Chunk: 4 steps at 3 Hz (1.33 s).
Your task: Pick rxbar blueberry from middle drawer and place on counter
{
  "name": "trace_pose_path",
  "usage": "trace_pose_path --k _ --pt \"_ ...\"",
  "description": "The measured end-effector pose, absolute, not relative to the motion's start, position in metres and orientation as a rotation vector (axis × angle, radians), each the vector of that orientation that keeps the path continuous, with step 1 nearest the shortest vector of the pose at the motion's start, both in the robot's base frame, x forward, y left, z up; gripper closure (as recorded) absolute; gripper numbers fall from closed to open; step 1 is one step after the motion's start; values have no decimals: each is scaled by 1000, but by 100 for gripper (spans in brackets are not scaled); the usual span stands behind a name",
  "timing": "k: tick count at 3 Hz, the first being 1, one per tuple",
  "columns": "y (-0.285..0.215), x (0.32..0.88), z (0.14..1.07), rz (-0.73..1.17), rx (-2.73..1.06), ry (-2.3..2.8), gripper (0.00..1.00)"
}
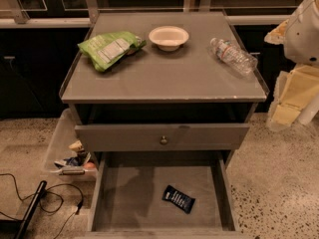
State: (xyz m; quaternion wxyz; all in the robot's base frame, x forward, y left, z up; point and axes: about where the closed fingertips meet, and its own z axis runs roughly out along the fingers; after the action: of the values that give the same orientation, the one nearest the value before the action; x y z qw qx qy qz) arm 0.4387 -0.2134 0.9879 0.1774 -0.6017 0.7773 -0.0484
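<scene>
drawer: middle drawer [112, 193] is pulled open; rxbar blueberry [178, 199] lies flat on its floor, right of centre, kinda diagonal
counter: counter [164, 78] has a green bag [109, 48] back left; white bowl [169, 37] mid-back; plastic bottle [233, 56] on its side at the right
gripper: gripper [290, 101] is off at the right edge, beside the counter, well apart from the bar

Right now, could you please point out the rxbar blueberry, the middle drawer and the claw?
rxbar blueberry [178, 199], camera view, middle of its dark wrapper.
middle drawer [124, 193], camera view, bare floor left of the bar.
claw [294, 103], camera view, pale body at the right edge, beside the counter [164, 78].
</scene>
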Motion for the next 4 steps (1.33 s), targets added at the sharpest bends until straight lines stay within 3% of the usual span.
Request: trace_pose_path --k 2,4 --pt "-213 424 962 -98 -1705 2239 0" --pt "-208 375 834 137 -1739 2217 0"
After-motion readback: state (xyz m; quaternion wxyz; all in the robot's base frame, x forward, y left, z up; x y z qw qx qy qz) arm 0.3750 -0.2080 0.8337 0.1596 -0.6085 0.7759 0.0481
